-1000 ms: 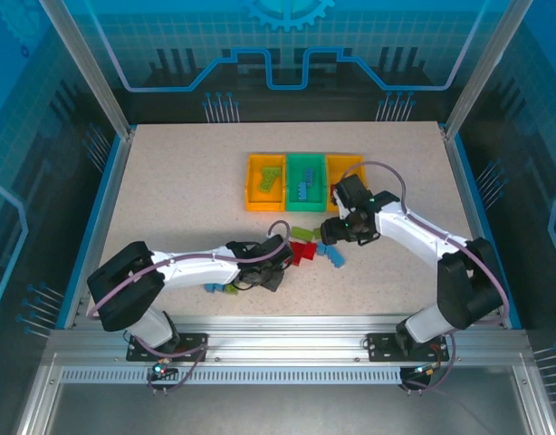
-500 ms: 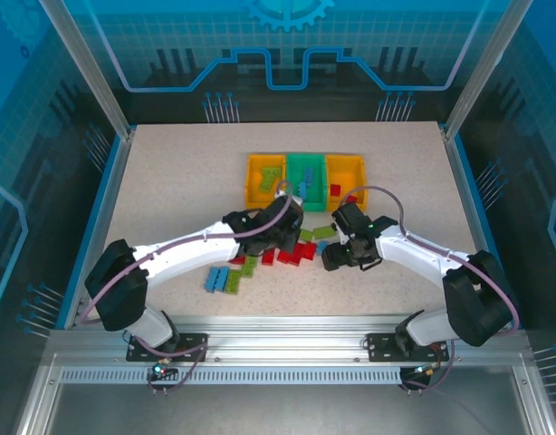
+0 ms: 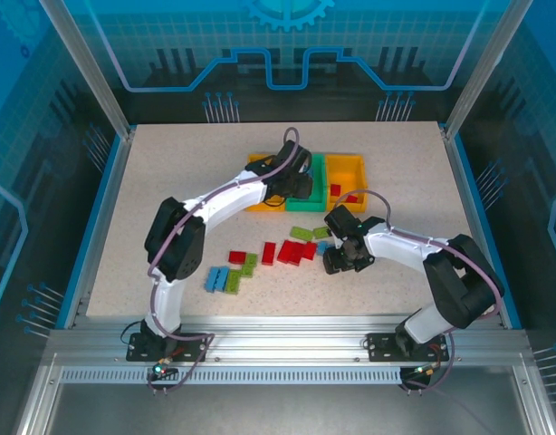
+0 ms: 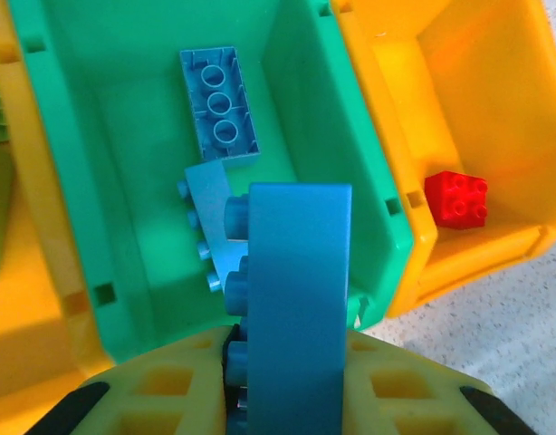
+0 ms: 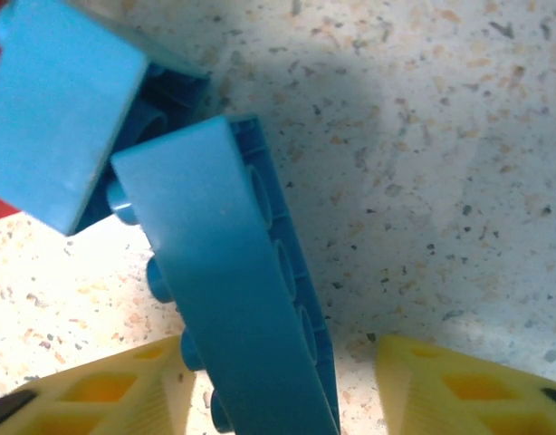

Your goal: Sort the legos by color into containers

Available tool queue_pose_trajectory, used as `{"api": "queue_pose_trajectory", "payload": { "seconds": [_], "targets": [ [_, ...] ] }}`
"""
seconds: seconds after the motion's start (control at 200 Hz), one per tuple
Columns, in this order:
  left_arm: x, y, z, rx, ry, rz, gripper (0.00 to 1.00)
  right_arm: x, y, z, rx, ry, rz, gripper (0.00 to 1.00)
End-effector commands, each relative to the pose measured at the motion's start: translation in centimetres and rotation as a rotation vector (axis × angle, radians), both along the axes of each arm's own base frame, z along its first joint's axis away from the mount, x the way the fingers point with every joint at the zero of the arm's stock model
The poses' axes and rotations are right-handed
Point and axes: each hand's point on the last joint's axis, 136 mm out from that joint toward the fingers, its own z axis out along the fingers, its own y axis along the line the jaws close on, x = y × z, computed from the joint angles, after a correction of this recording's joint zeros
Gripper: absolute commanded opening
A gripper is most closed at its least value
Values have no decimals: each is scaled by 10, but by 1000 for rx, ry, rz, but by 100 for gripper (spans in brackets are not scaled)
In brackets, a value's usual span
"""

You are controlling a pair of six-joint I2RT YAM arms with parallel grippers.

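While the left gripper [image 4: 287, 391] hangs over the green bin [image 4: 124, 236], the middle of the row at the far side of the table [image 5: 441, 136], its jaws are pinched narrow on a held blue brick [image 4: 296, 299] standing on edge. Two blue bricks [image 4: 219, 100] lie in that bin, one of them tilted. I worry that the released piece lands on the tilted one and tips right, over the rim into the orange bin [image 4: 387, 118] with the red brick [image 4: 456, 199].

Nearer me, the right gripper [image 5: 278, 385] is down at the table with its jaws either side of a long blue brick [image 5: 224, 272]. There is a gap on one side, so I judge it not gripped. That piece leans on a neighbouring blue brick [image 5: 65, 118]. An off-centre squeeze could twist it free or drag the neighbour along.
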Motion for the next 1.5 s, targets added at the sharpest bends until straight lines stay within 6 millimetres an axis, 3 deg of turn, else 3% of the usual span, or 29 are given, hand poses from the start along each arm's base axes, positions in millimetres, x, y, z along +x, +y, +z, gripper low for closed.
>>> {"api": "queue_pose_trajectory", "payload": {
  "seconds": [0.0,0.165,0.365,0.43,0.53,0.605,0.695,0.72,0.8,1.025,1.231,1.371,1.496],
  "targets": [
    [6,-2,-9,-35,69,21,28,2,1,2,-16,-12,4,48],
    [14,-2,-12,-63,73,56,34,3,2,3,-13,-18,4,34],
    [2,-5,-3,-128,70,73,63,2,2,15,-7,-37,8,21],
    [-5,-2,5,-147,54,79,74,0,2,24,7,-56,8,19],
    [-17,7,17,-163,26,92,82,1,2,43,39,-99,7,17],
    [-29,18,21,-156,11,106,98,2,4,60,66,-134,10,17],
    [-44,40,23,-120,-4,143,99,6,8,78,97,-172,19,17],
    [-49,47,20,-102,-3,154,99,14,14,92,121,-207,23,17],
    [-65,70,21,-64,-16,195,99,29,24,110,149,-247,38,18],
    [-126,141,6,31,-17,328,99,97,56,138,245,-294,17,17],
    [-184,198,-14,98,36,445,99,170,73,138,271,-290,-33,17],
    [-213,218,-26,123,112,508,99,211,76,129,257,-270,-74,17],
    [-228,227,-39,138,159,540,99,232,84,119,255,-238,-77,18]
  ]
}}
